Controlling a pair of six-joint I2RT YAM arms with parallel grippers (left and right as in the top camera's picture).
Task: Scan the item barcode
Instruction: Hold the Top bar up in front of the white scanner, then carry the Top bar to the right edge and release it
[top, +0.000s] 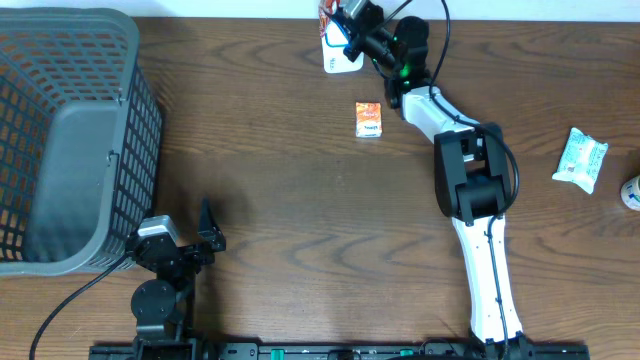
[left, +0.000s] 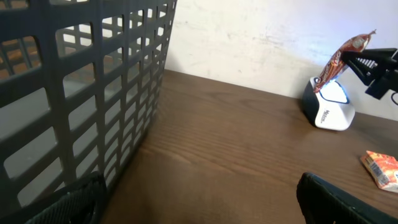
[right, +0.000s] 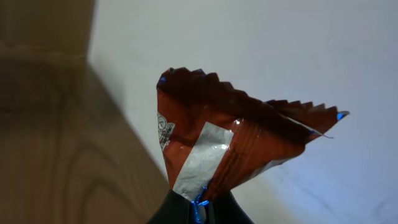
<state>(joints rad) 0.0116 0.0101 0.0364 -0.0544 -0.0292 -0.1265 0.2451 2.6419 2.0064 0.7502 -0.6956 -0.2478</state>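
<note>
Your right hand (top: 341, 22) is up at the far edge of the bench (top: 300, 200), about the middle, pressed together on the middle of a crinkly red-brown snack packet (right: 230, 143). It pinches the middle so both ends of the wrapper stick out free. My guess is it's held like that so the fingers don't cover any print, and you can see a silvery-white printed panel catching the light in the right wrist view. I can't make out an actual barcode on it though, so no idea which face it's on. The packet sits right over the white and blue scanner (left: 328, 106), lower tip just beside the top of it, and I can't tell if they touch. That spot makes sense if you're showing it to the scanner's window, so this looks like the scan step itself. Your left hand (top: 210, 230) is parked near the front left corner, next to the grey basket (top: 140, 110), fingers spread wide and holding nothing. Probably it's just out of the way. A small orange packet (top: 369, 119) lies near the scanner, and a white and green one (top: 580, 160) is well apart by the right edge.
</note>
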